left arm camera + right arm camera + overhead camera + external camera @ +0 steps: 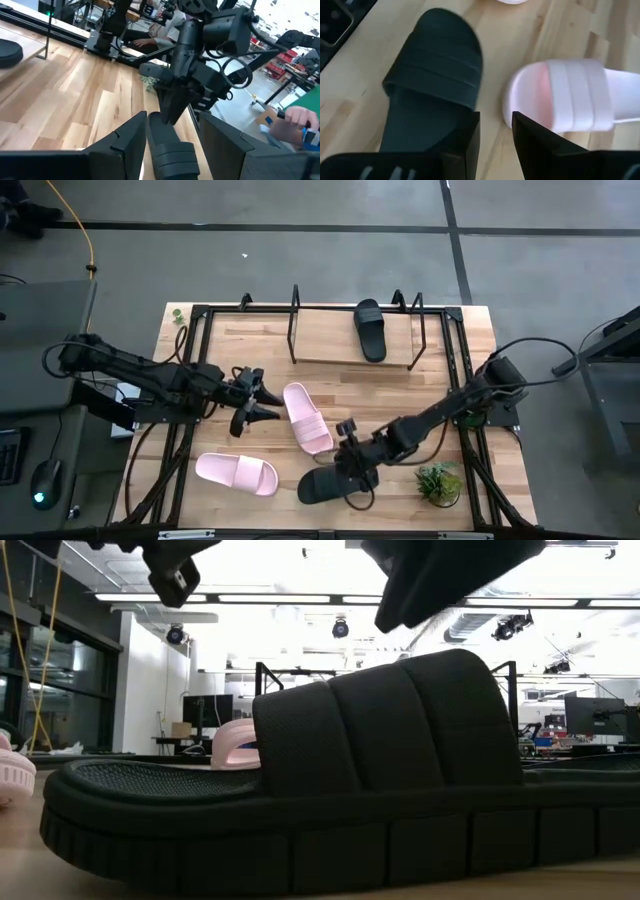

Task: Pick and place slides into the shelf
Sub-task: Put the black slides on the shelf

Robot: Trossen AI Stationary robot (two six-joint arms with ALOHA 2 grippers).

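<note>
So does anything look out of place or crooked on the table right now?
Only one black slide sits on the shelf. Two pink slides lie scattered at different angles on the table, and another black slide lies near the front edge under the right gripper. Nothing looks spilled or damaged.

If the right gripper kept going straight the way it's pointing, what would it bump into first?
Probably the black slide right below the right gripper: its open fingers point down at the slide's rear edge. A pink slide lies just beside that line.

Lab: ceiling strip lights, monitor, concrete floor.
</note>
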